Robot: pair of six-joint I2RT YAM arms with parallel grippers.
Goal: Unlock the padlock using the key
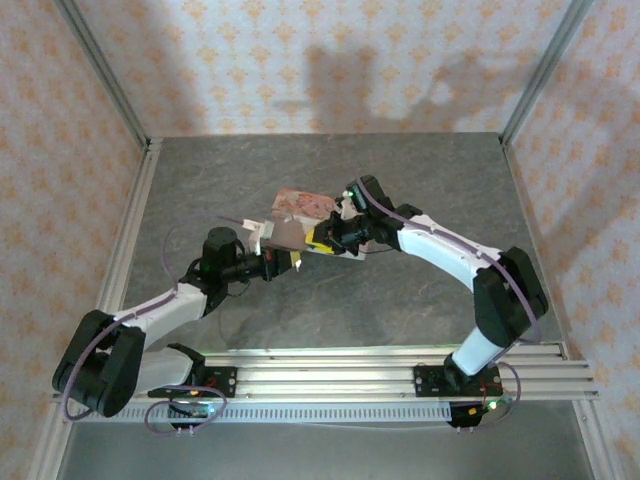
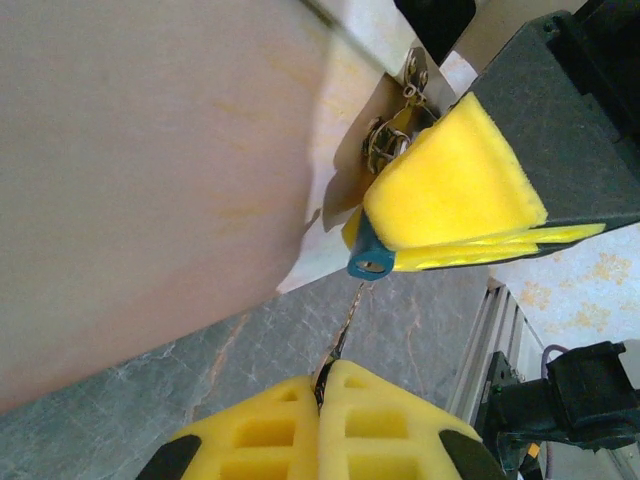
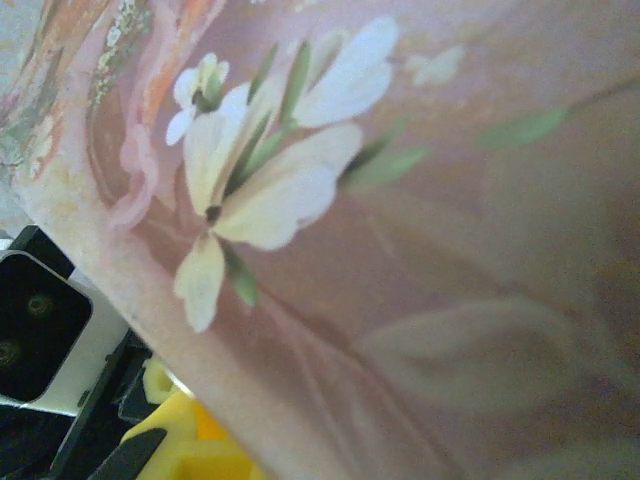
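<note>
Teal padlock (image 2: 368, 262) pinched between right gripper (image 2: 405, 245) yellow foam pads, just beside pink tin (image 2: 150, 150). Left gripper (image 2: 320, 385) clamped tight on thin key (image 2: 343, 325), tip pretty much at padlock's keyhole end.

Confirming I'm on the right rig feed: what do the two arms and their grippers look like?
Both the left arm and right arm have white shells between black joints, with a thin purple cable looping alongside each. The left gripper and right gripper have black fingers faced with yellow foam pads; the left ones show square recesses.
</note>
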